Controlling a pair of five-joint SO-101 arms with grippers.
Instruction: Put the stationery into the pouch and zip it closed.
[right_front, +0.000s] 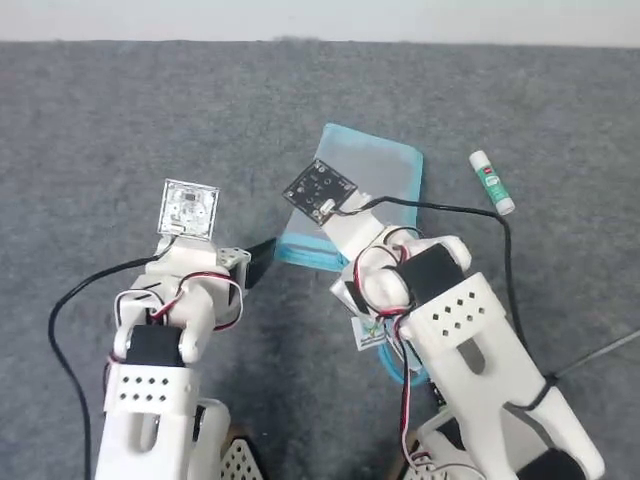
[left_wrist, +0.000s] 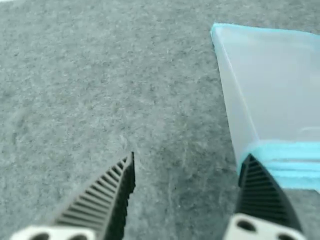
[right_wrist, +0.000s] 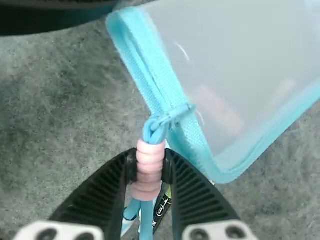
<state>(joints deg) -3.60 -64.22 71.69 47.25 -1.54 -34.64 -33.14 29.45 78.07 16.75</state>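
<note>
Right tool (right_wrist: 149, 153) is clamped narrow on the pull (right_wrist: 148, 170), a stack of pink beads pinched between its two ribbed black fingers (right_wrist: 105, 192). Just beyond the beads, the pull joins the teal slider (right_wrist: 161, 122), which sits on the zip along one edge of the pouch (right_wrist: 240, 65), not far from a corner. How much of the zip is closed I cannot tell. The pouch is translucent with teal edging and lies flat on the grey counter (right_front: 120, 120). Faint pinkish shapes show through its wall, too blurred to name.

In the high view the pouch (right_front: 375, 170) lies ahead of the right arm, partly under that arm's wrist.

Left tool (left_wrist: 190, 159) is spread wide and grips nothing, hanging over bare counter (left_wrist: 100, 75). One of its fingertips (left_wrist: 252, 172) is at the teal-edged corner of the pouch (left_wrist: 275, 85). Whether the two touch I cannot tell.

A white glue stick (right_front: 492, 182) with a green band lies on the counter outside the pouch, apart from it on the right arm's side.
</note>
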